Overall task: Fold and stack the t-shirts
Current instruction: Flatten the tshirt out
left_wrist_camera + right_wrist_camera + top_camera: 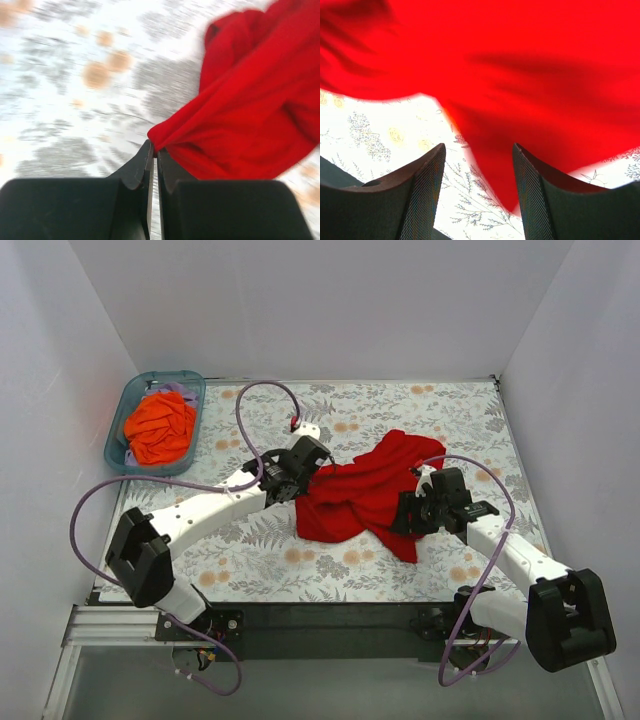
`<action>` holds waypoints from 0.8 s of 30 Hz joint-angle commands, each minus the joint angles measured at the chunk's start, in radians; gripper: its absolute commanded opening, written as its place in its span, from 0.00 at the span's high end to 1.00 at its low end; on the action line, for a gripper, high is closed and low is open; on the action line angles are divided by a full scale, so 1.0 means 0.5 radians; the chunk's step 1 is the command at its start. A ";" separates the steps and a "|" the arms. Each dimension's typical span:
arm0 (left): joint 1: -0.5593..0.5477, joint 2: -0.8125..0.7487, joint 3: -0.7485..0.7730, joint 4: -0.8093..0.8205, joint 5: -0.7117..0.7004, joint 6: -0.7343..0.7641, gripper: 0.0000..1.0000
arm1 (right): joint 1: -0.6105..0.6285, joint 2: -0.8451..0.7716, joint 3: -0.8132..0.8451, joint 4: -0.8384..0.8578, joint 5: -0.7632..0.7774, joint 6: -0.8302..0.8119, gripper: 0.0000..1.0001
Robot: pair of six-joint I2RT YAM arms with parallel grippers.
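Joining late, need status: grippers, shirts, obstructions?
Left gripper shut on red t-shirt, left edge. Right gripper open, at its near side. Red t-shirt crumpled, unfolded; orange t-shirt in teal bin. Nothing blocking.

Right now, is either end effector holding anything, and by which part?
The left end effector is shut on the red t-shirt, pinching a bunched edge of the cloth at its fingertips. The right end effector is open and holds nothing.
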 commanded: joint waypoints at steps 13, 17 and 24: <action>0.373 0.501 0.612 0.548 -0.814 1.009 0.74 | -0.005 -0.098 0.114 -0.067 0.106 -0.078 0.38; 0.417 0.434 0.576 0.462 -0.741 0.724 0.44 | -0.005 -0.071 0.120 -0.067 0.192 -0.060 0.36; 0.429 -0.054 -0.021 0.226 -0.097 -0.073 0.22 | 0.023 0.027 0.163 -0.031 0.146 -0.060 0.35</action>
